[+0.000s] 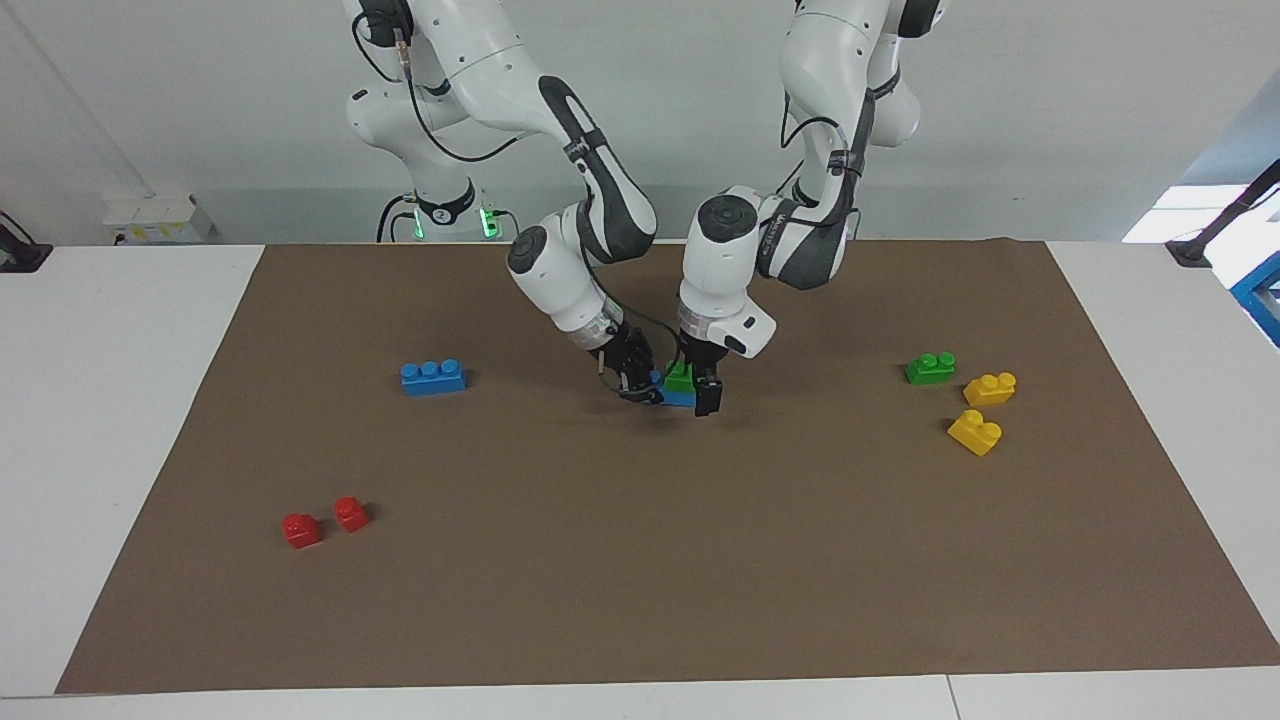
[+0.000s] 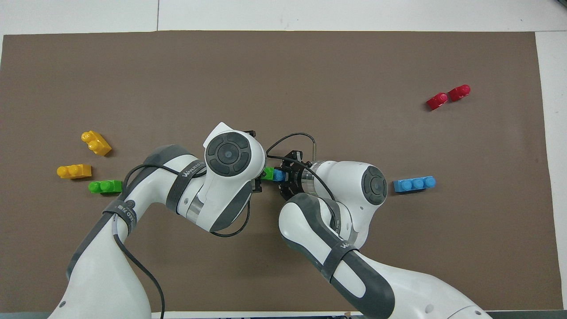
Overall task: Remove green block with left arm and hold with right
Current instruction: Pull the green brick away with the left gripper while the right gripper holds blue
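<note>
Middle of the frame: the green block (image 1: 681, 377) sits stacked on a blue brick (image 1: 676, 397), resting on the brown mat (image 1: 640, 560) on the bench. The left end effector (image 1: 700, 392) straddles the green block, fingers wide on either side. The right end effector (image 1: 640, 388) is clamped on the blue brick's end. A second green brick (image 1: 930, 368) lies at the frame's right by two yellow bricks (image 1: 982, 410); another blue brick (image 1: 433, 377) and two red ones (image 1: 325, 522) lie left. All glossy studded plastic.
</note>
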You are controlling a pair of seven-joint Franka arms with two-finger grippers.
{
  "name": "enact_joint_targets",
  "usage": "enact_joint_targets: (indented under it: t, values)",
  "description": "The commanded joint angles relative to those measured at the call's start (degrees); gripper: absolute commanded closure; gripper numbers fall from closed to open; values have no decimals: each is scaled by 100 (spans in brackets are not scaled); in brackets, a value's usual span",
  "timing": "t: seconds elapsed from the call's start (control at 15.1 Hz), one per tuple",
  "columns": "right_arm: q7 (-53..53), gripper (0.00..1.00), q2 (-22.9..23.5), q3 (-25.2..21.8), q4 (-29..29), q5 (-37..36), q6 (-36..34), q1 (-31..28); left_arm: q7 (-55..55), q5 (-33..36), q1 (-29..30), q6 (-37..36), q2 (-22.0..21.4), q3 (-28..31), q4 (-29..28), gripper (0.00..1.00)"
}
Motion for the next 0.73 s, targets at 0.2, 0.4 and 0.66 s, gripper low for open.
enact_joint_targets:
  t: [0.2,0.4,0.66]
  values:
    - [-303,100,62,6,41,223,15,27,-54,120,34,199,-29,35,-182,1]
    - [-311,100,54,6,41,223,15,27,-10,120,42,216,-29,35,-182,37]
    - [-311,100,54,6,41,223,24,35,122,120,51,207,-29,35,-129,100]
